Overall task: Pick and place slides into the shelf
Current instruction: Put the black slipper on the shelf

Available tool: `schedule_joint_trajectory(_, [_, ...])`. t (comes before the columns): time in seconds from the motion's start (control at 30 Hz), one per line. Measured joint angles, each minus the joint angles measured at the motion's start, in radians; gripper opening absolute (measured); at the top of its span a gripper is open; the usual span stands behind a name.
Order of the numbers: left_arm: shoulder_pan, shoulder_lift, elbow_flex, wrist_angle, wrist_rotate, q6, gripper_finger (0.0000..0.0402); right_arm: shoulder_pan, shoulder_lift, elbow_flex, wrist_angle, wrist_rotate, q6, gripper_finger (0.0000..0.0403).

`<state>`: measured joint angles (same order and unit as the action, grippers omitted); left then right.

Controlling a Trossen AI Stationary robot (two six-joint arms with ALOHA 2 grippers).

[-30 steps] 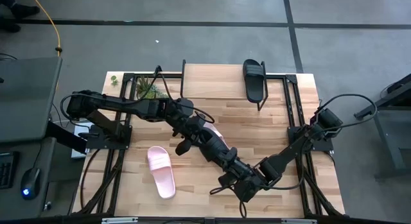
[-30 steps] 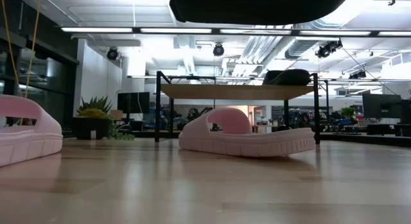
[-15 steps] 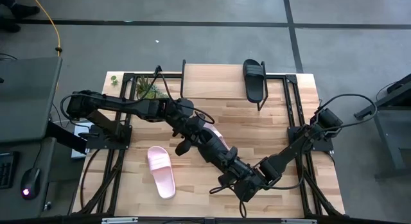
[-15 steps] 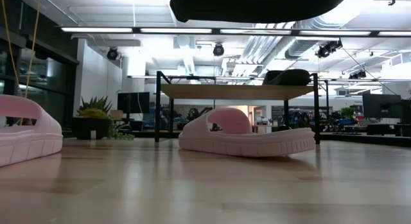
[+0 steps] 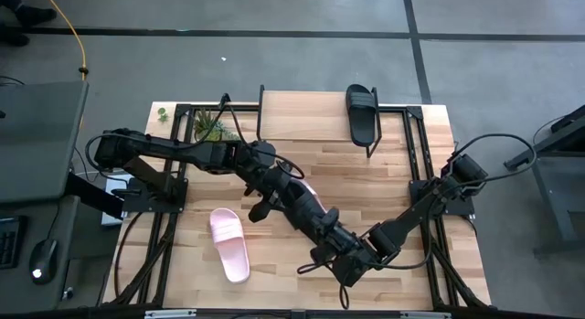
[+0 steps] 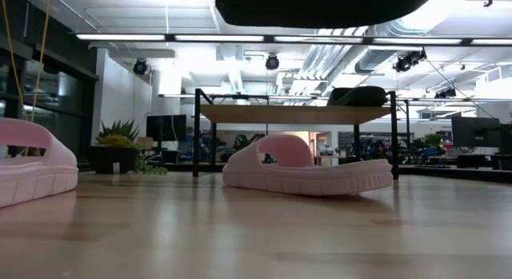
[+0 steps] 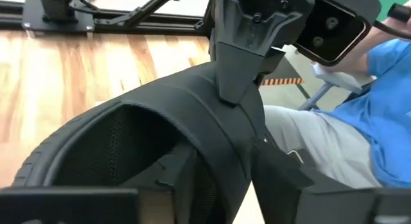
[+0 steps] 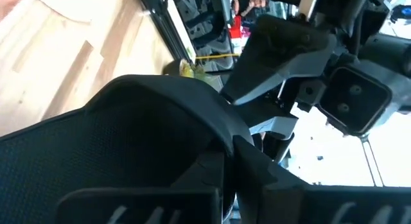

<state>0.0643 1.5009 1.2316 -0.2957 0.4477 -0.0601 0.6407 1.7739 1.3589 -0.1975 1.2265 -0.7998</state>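
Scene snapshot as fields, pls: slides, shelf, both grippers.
held: black open-toe slide sandal, up off the table between both grippers
right gripper: shut on its strap
left gripper: at the same sandal, front centre of table
shelf: low wooden-plank rack with black legs, at the far edge
on shelf: second black sandal
on table: pale pink slide sandal; second pink sandal, partly under the left arm

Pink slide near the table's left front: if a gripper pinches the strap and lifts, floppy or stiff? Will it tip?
The pink slide has a thick ribbed sole and arched strap, so it is probably light foam and fairly stiff. It rests flat; tipping seems unlikely, though it may swing.
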Motion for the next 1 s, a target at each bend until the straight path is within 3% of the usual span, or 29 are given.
schedule_joint_trajectory(0.13, [0.000, 0.000, 0.000, 0.000, -0.037, 0.018, 0.0163, 0.000, -0.003, -0.001, -0.002, 0.011, 0.039, 0.0001])
schedule_joint_trajectory(0.33, [-0.001, -0.050, 0.001, -0.020, -0.136, 0.107, 0.0187, -0.003, -0.053, -0.001, -0.015, -0.068, 0.136, 0.0001])
schedule_joint_trajectory(0.63, [0.001, -0.167, 0.001, -0.081, -0.309, 0.143, 0.0170, -0.024, -0.119, -0.001, -0.200, -0.101, 0.325, 0.0001])
schedule_joint_trajectory(0.8, [0.001, -0.189, 0.001, -0.133, -0.311, 0.149, 0.0159, -0.067, -0.148, -0.001, -0.242, -0.103, 0.363, 0.0000])
schedule_joint_trajectory(1.0, [0.001, -0.201, 0.000, -0.194, -0.332, 0.192, 0.0146, -0.159, -0.220, -0.001, -0.255, -0.249, 0.423, 0.0000])
